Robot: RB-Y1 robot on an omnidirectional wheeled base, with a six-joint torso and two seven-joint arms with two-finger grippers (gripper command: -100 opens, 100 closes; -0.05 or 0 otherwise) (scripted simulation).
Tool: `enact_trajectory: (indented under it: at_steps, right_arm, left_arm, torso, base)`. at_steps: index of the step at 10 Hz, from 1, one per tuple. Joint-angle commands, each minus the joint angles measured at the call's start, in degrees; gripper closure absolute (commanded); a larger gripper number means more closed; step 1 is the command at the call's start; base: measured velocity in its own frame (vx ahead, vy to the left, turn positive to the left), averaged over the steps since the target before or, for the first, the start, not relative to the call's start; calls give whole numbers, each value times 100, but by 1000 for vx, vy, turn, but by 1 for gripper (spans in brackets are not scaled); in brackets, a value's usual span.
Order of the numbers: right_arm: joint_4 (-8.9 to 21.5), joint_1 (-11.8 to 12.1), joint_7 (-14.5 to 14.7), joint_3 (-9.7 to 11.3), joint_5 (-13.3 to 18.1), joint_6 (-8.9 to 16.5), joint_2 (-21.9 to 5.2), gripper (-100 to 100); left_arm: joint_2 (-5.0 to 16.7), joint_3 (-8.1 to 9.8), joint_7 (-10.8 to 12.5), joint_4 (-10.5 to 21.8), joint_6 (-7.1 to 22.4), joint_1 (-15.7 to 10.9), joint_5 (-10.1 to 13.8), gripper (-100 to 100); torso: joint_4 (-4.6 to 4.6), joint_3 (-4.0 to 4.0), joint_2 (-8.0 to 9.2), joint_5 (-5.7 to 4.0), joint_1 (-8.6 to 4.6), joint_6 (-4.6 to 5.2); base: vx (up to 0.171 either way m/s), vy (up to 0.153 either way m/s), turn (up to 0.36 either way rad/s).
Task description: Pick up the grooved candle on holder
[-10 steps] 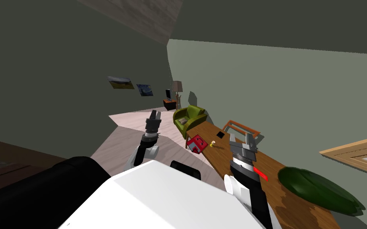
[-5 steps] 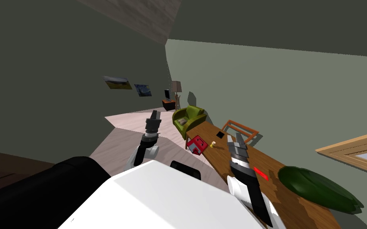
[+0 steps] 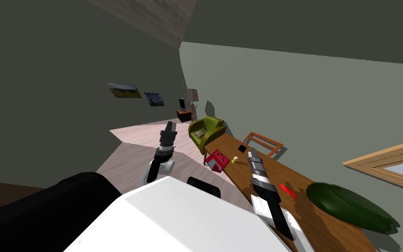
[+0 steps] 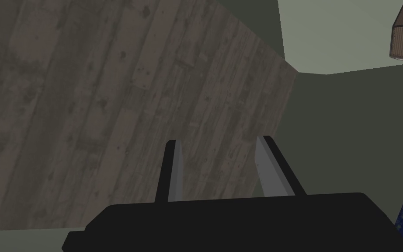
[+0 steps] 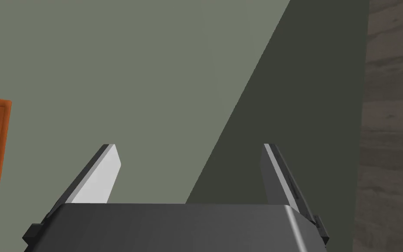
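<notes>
Right of centre in the head view, on the table (image 3: 292, 175) just beside the red box (image 3: 217, 160): the candle (image 3: 234, 159). With right gripper (image 3: 251, 152) fingers spread, tilt down toward it and straddle squarely before closing. Leave left gripper (image 3: 168, 127), fingers narrowly parted, parked left of centre.

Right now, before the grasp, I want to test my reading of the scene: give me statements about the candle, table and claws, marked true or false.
The candle stands on the wooden table. True.
The right claw is shut on the candle. False: it is open, empty, apart from it.
A red box sits beside the candle. True.
The left claw hangs over the table. False: it is left of the table.
</notes>
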Motion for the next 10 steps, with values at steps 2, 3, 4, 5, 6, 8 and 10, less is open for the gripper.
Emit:
enact_trajectory:
  at_steps: [2,3,4,5,6,8,10]
  right_arm:
    - [488,-192,248,-79,381,90,-91,-100]
    - [653,-270,374,-106,563,144,-125,-100]
    - [734,-270,374,-106,563,144,-125,-100]
    - [923,-353,508,-131,747,198,-160,-100]
    - [1096,-439,651,-151,933,254,-198,-100]
    - [1399,-528,801,-167,1119,311,-239,-100]
    - [1697,-621,960,-178,1305,368,-283,-100]
  left_arm:
    - [0,0,0,0,0,0,0,0]
    - [0,0,0,0,0,0,0,0]
    - [0,0,0,0,0,0,0,0]
    - [0,0,0,0,0,0,0,0]
    - [0,0,0,0,0,0,0,0]
    - [0,0,0,0,0,0,0,0]
    - [0,0,0,0,0,0,0,0]
  torso:
    - [0,0,0,-1,-2,0]
    - [0,-1,-2,0,2,1]
    - [-1,-2,-4,1,4,1]
    - [0,-1,-1,1,1,0]
    - [0,0,-1,0,1,0]
    - [0,0,1,0,-1,1]
    - [1,2,4,-1,-8,1]
  base:
    - [32,34,-39]
    - [43,48,-48]
    - [32,35,-20]
    - [29,35,-28]
    - [37,47,-43]
    - [29,22,-22]
    - [22,16,-17]
